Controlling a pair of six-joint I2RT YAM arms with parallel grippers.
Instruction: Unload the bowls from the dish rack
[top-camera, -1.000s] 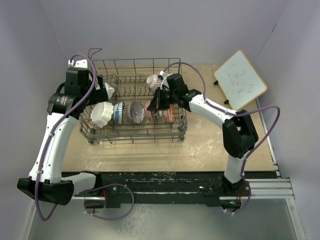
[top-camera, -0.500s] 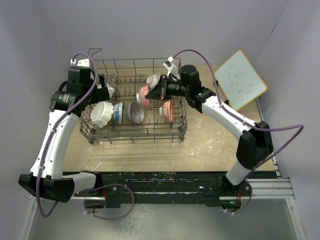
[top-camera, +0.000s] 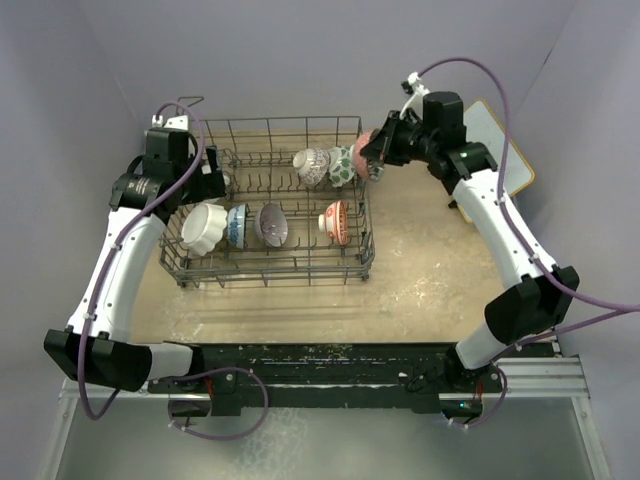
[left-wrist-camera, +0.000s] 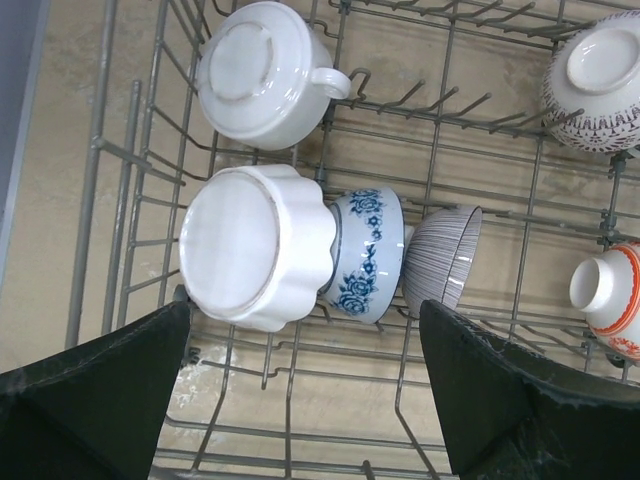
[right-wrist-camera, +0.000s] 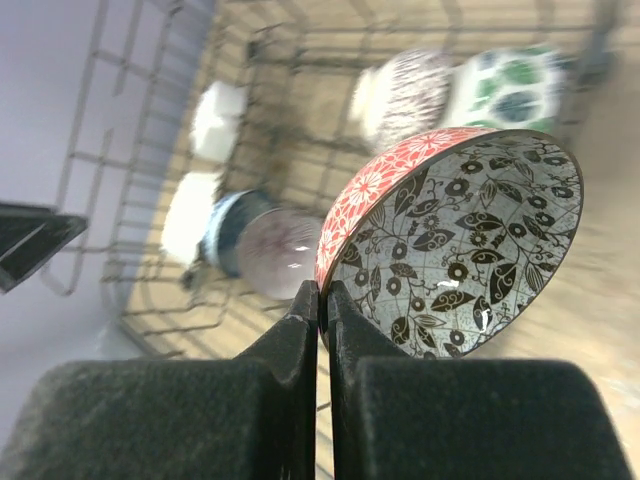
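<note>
**Red bowl hangs from a thin rim pinch at the rack's far corner**

The right gripper (right-wrist-camera: 322, 296) is clamped on the rim of a red bowl (right-wrist-camera: 450, 250) with a black floral inside. It holds the bowl in the air at the far right corner of the dish rack (top-camera: 270, 263), just beside the green-white bowl (top-camera: 342, 165). The hold takes only a narrow bit of the edge, and the rest of the bowl hangs out to one side. The likeliest failure is the bowl pivoting or sliding out between the fingers and dropping onto the rack wire or the worktop (top-camera: 430, 280). A swing outward could also bring the arm against the white board (top-camera: 512, 158) just behind it.

The left gripper (left-wrist-camera: 305, 335) is spread wide and holds nothing, hovering over the white scalloped bowl (left-wrist-camera: 255, 245). That bowl touches the blue floral bowl (left-wrist-camera: 365, 255), and the grey striped bowl (left-wrist-camera: 445, 258) stands just beside that one. Lifting one may tip its neighbours, and a finger could catch on the upright prongs (left-wrist-camera: 420, 95).

Counted, one bowl is in the air and seven pieces sit in the rack. There is one each of white scalloped, blue floral, grey striped, red-orange bowl (left-wrist-camera: 610, 300), speckled bowl (left-wrist-camera: 597, 75) and green-white. The seventh is a white handled vessel (left-wrist-camera: 258, 72), which may be a cup. There are two grippers, one rack and one board.
</note>
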